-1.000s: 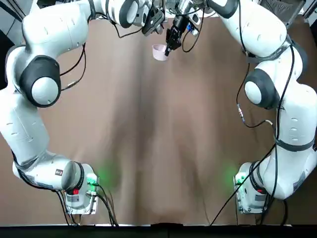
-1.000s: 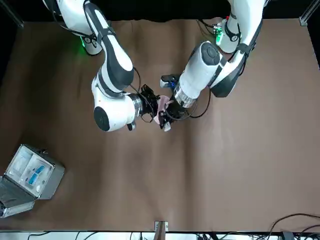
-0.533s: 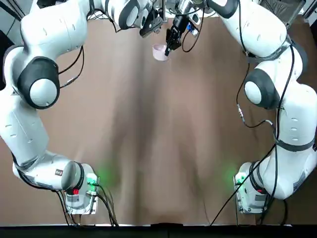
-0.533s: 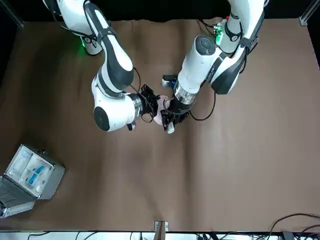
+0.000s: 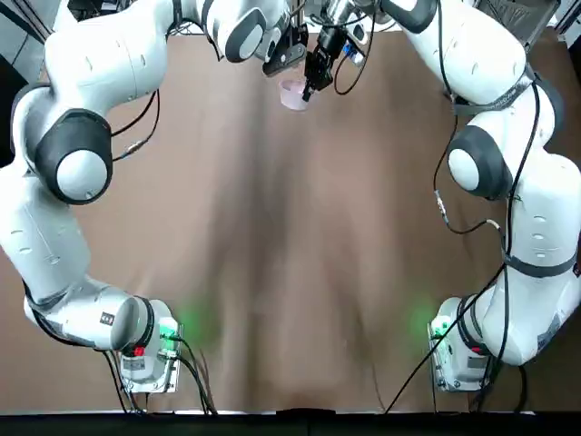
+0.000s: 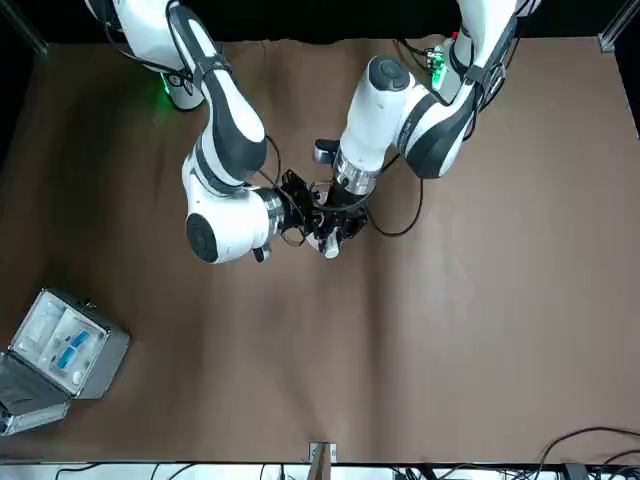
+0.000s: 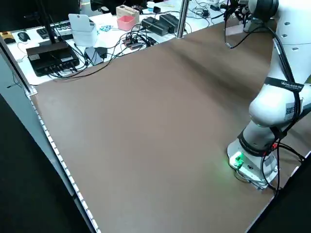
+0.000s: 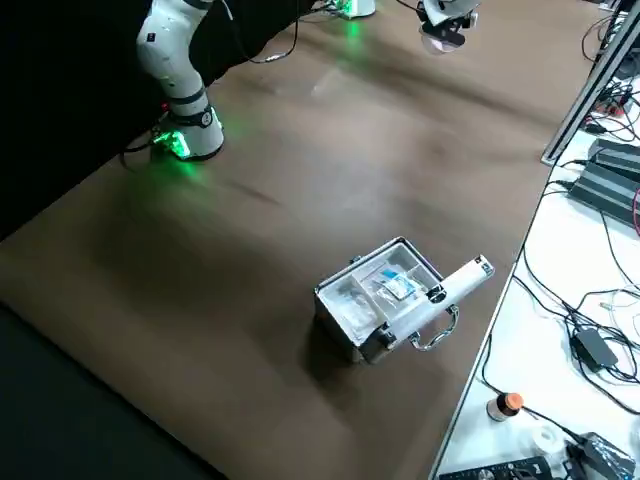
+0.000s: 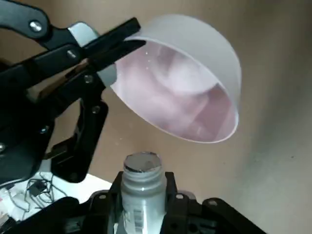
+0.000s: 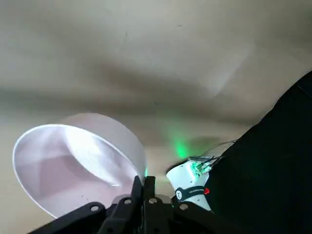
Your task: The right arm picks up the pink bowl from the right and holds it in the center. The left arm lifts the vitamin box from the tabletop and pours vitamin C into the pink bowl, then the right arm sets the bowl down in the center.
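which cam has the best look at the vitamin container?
Left wrist view: the vitamin container shows neck, mouth and barcode, between the left gripper's fingers. Front view shows only a small pale part by the grippers. In the top view I can't make it out; both side views and right wrist don't show it.

Shadows streak tabletop (image 5: 272, 227); green glow at 2 arm bases (image 5: 150, 363); glare in pink bowl (image 9: 180, 97).

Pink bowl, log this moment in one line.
right gripper: holds pink bowl | left gripper: holds white bottle | bottle mouth: beside bowl
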{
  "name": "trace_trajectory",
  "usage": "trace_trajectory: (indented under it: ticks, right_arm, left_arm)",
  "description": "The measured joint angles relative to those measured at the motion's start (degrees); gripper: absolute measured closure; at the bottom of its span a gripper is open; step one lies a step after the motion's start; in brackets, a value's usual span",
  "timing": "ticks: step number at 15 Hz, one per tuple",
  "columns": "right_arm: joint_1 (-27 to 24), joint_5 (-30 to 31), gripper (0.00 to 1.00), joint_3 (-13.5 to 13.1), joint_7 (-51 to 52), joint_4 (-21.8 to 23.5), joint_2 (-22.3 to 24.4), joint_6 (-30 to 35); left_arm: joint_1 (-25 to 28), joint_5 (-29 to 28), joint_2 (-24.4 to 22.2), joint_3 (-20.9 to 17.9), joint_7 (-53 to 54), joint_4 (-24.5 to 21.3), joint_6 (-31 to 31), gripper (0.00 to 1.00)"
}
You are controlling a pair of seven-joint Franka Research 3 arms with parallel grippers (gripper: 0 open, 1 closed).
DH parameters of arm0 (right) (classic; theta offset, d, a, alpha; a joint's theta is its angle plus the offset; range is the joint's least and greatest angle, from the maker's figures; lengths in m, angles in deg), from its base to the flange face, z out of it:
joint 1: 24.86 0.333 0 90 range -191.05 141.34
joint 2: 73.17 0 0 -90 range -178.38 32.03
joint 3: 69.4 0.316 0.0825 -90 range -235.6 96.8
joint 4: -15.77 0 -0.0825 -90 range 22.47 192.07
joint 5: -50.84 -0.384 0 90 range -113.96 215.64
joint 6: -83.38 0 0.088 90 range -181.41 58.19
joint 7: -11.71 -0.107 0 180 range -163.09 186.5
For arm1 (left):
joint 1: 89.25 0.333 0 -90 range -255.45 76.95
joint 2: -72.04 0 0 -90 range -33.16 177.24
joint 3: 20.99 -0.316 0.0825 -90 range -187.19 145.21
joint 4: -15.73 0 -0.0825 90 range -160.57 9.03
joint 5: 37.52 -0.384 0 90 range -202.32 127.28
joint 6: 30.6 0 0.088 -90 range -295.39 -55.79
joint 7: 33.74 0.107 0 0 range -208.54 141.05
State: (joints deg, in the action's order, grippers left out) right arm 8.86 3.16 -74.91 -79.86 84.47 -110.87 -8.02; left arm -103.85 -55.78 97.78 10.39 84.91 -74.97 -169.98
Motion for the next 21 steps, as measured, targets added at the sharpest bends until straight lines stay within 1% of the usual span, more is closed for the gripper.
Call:
trace_trajectory:
  ticks: [5, 7, 12, 17, 21]
  right_arm:
    - [0.0, 0.0, 0.98, -0.1, 0.0, -0.1, 0.0, 0.0]
    - [0.0, 0.0, 0.98, -0.1, 0.0, -0.1, 0.0, 0.0]
    - [0.0, 0.0, 0.98, -0.1, 0.0, -0.2, 0.0, 0.0]
    - [0.0, 0.0, 0.98, -0.2, 0.0, -0.2, 0.0, 0.6]
    - [-0.1, 0.0, 0.98, -0.2, 0.0, -0.2, 0.0, 0.5]
  left_arm:
    - [-0.6, -1.2, 0.0, 0.0, 0.0, -0.1, -4.8, 0.64]
    - [-0.7, -1.9, 0.0, 0.0, 0.0, -0.1, -5.1, 0.64]
    - [-0.7, -6.0, -0.2, 0.0, 0.0, -1.5, -5.5, 0.64]
    - [-0.6, -11.4, -1.6, 0.0, 0.0, -4.2, -6.7, 0.64]
    - [-0.6, -13.8, -2.2, 0.0, 0.0, -6.1, -6.7, 0.64]
